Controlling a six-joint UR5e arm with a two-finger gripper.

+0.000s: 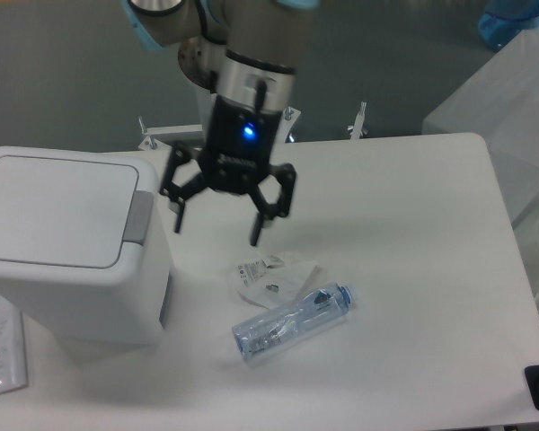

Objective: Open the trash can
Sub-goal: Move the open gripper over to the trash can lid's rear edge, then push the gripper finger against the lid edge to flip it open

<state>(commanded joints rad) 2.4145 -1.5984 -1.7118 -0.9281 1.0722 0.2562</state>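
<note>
My gripper (217, 231) hangs above the table (413, 269), fingers spread wide, gripping nothing, blue light on at my wrist. Just to my left in the view sits the trash can (67, 242), lid flat and closed, grey push tab (140, 216) on the edge facing my fingers, near but not touching. Below my fingers toward the camera lies a crumpled wrapper (271, 276), and touching it, a clear plastic bottle (292, 321) on its side.

trash can (67, 242) left of bottle (292, 320)
</note>
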